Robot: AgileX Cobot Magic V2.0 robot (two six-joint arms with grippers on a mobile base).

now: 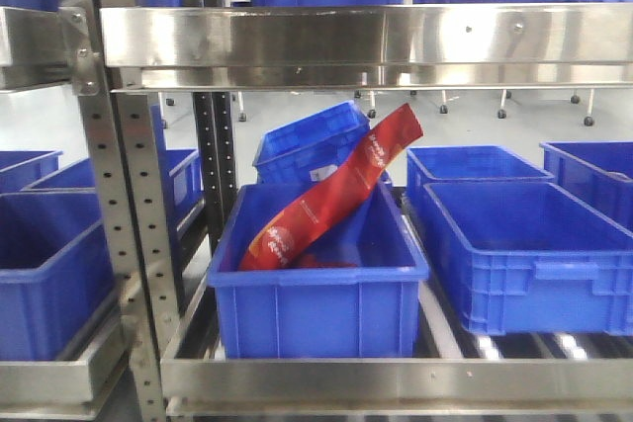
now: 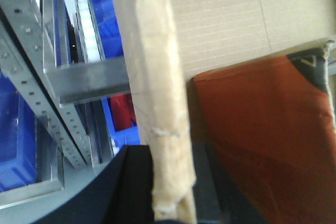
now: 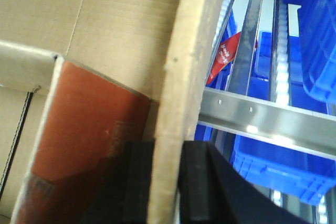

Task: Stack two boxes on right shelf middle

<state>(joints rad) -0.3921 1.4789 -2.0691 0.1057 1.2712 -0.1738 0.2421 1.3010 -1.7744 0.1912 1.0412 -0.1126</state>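
**boxwatcher:** So where's the box sitting relative to the jaws?

**rackrat:** Left gripper [image 2: 170,192] first. The pale raw edge of the plain brown corrugated cardboard box [image 2: 226,19] runs straight down between its black fingers [image 2: 131,182], so those jaws are pinched on that wall. There's an orange-red flat thing [image 2: 262,140] inside the box.

**boxwatcher:** And the right side?

**rackrat:** Right gripper [image 3: 167,187] is squeezed onto a wall edge too, one finger on each face. The box is up in the grippers, just beside the shiny stainless-steel shelf [image 1: 366,37]. The front cam shows its broad lip above a blue plastic bin [image 1: 316,294] with a red pouch [image 1: 336,185] leaning in it.
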